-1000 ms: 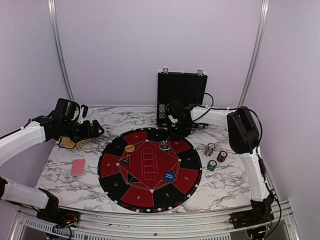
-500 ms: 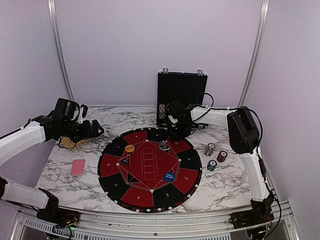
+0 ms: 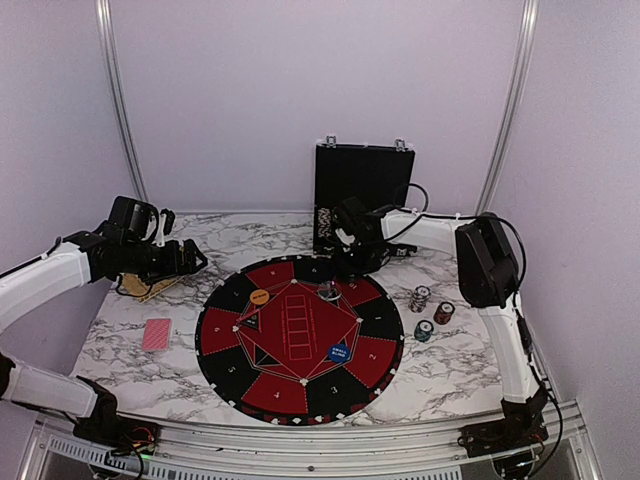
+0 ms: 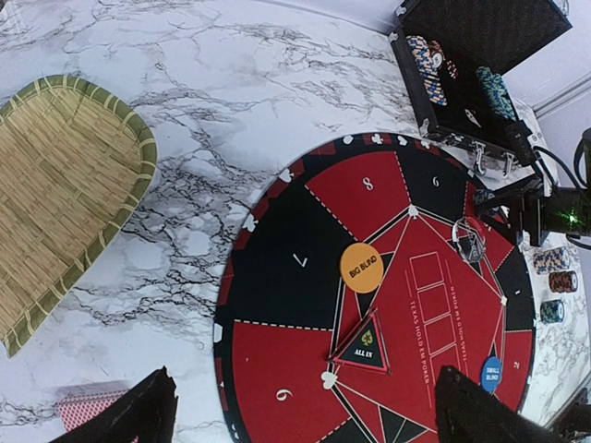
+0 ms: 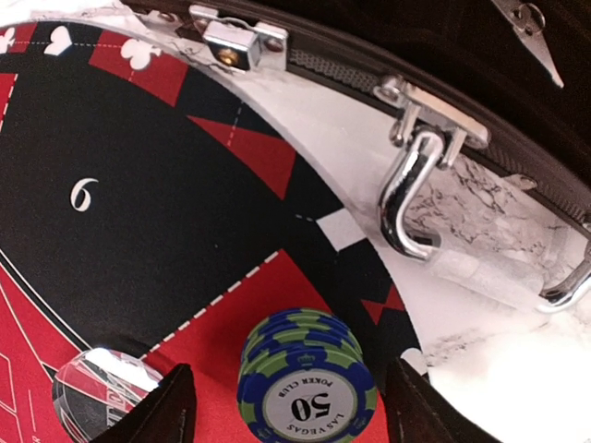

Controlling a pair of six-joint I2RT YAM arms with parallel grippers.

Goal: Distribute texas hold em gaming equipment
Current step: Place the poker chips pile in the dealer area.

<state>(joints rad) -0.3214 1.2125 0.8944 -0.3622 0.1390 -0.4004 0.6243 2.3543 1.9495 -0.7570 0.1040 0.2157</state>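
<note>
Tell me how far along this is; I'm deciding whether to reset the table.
Done: orange disc, blue disc and three chip stacks are out. In hand: right gripper stands open around a blue-green stack on the mat. Remaining: more chips sit in the case.

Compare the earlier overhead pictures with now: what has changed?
The right gripper has barely shifted; its jaws now stand open around the blue-and-green poker chip stack, let go on the round black-and-red mat. The left gripper, red-backed card, orange disc and blue disc stayed put.

High fixed rear overview; left wrist mid-range, right wrist close, both downward; round mat point(image 3: 280, 392) common to all.
</note>
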